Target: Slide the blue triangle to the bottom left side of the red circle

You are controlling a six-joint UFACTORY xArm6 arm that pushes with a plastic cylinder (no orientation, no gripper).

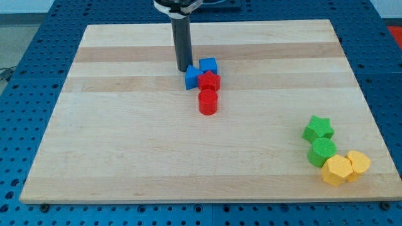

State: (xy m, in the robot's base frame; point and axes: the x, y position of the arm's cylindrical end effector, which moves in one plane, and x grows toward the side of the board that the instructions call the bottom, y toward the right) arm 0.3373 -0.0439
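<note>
Now my tip (183,69) touches the top left of the blue triangle (191,78), which sits up and left of the red circle (208,102). There is no hand.

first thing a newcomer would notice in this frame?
The dark rod, my tip planted beside the blue triangle, at the tight blue-and-red cluster in the upper middle: blue cube, red star-like block, red circle just below. Next, green and yellow blocks huddle at the board's bottom right.
</note>
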